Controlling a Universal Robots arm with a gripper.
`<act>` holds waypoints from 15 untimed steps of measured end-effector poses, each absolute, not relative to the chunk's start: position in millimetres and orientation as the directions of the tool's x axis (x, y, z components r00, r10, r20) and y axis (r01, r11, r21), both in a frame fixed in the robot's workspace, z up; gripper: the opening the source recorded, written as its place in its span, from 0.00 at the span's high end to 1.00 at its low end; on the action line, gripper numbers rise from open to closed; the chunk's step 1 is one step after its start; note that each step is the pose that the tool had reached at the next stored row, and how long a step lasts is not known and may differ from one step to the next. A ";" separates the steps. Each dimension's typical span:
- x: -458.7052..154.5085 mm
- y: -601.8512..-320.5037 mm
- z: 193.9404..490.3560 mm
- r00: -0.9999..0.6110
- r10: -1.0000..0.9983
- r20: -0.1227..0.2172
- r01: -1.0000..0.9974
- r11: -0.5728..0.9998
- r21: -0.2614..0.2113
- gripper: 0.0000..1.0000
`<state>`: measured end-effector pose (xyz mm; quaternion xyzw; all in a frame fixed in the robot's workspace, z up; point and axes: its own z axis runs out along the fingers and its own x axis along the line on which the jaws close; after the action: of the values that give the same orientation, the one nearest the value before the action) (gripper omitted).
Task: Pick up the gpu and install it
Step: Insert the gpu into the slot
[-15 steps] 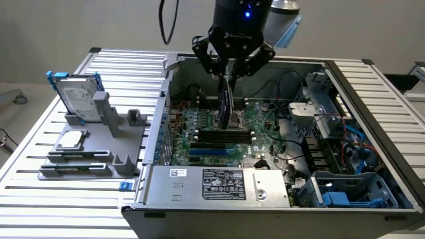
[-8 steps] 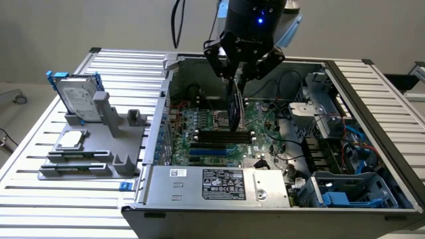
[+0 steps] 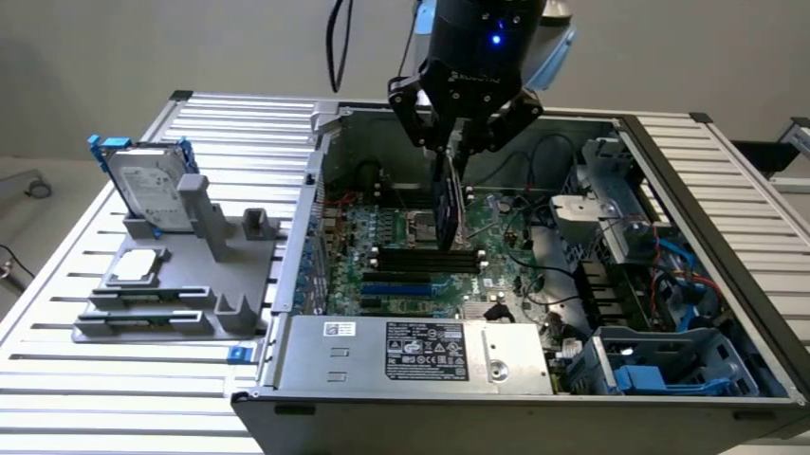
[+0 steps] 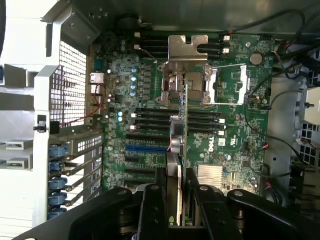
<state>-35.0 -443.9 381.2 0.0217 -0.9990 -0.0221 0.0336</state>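
I have my gripper (image 3: pixel 458 145) clamped on the card (image 3: pixel 446 204), which hangs edge-down beneath it over the motherboard (image 4: pixel 150 90), case walls (image 3: pixel 307 223) well apart on either side.

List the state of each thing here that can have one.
Thin green expansion card with black cooler, held on edge over the green motherboard.
Black robot gripper, shut on the expansion card.
Silver hard drive with blue rails, upright in the grey plastic holder.
Small square silver chip, flat on the holder.
Grey metal computer case, side open.
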 end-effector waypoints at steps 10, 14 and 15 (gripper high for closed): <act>-35.3 -443.8 380.5 -0.996 -0.053 0.066 -0.050 0.998 0.046 0.73; -35.4 -443.8 378.8 -0.991 -0.120 0.065 -0.117 0.992 0.047 0.73; -35.4 -443.9 378.3 -0.988 -0.138 0.064 -0.135 0.990 0.047 0.73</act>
<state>-35.4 -443.9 378.3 0.0684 -0.9969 -0.0213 0.0337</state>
